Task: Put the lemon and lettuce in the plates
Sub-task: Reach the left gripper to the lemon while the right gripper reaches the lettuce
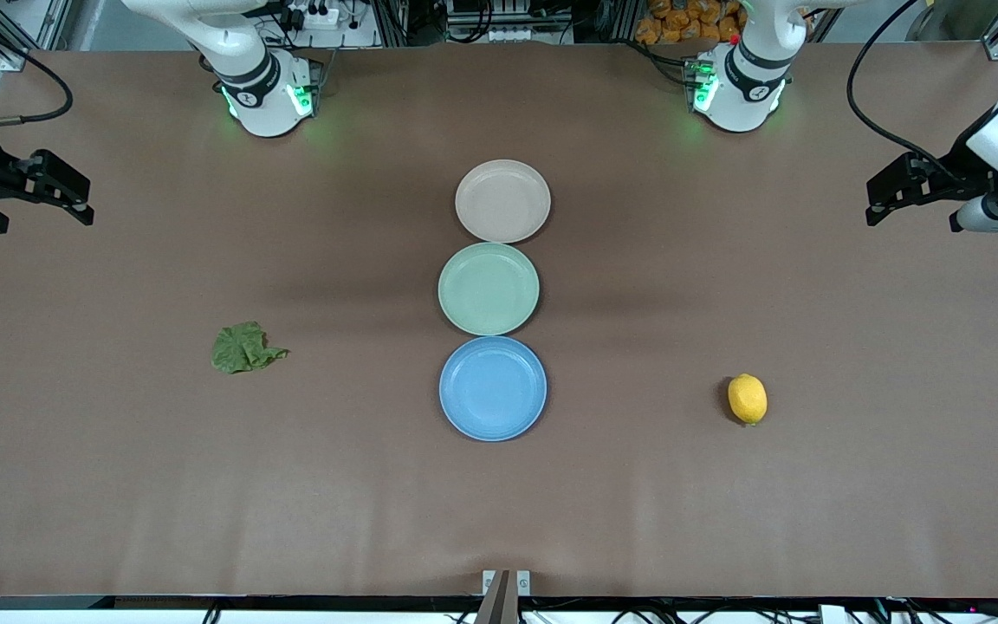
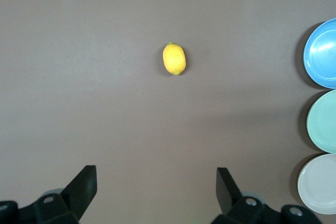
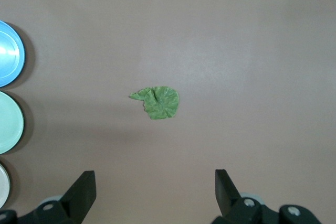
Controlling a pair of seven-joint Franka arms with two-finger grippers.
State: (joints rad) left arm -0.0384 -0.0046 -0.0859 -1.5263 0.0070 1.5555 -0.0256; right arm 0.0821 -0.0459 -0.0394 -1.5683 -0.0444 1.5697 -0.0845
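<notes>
The yellow lemon (image 1: 748, 399) (image 2: 174, 59) lies on the brown table toward the left arm's end. The dark green lettuce (image 1: 243, 348) (image 3: 160, 102) lies toward the right arm's end. Mid-table stand the blue plate (image 1: 493, 387) (image 2: 323, 53) (image 3: 9, 53), nearest the front camera, and the beige-pink plate (image 1: 502, 201) (image 2: 317, 184), farthest from it; both are bare. My left gripper (image 1: 873, 204) (image 2: 156, 182) hangs open above the table edge at its end, well apart from the lemon. My right gripper (image 1: 83, 201) (image 3: 155, 184) hangs open at the right arm's end, apart from the lettuce.
A mint-green plate (image 1: 489, 289) (image 2: 324, 121) (image 3: 9, 123) sits between the blue and beige-pink plates, touching both in a row. The two arm bases (image 1: 269, 91) (image 1: 737, 87) stand at the table edge farthest from the front camera.
</notes>
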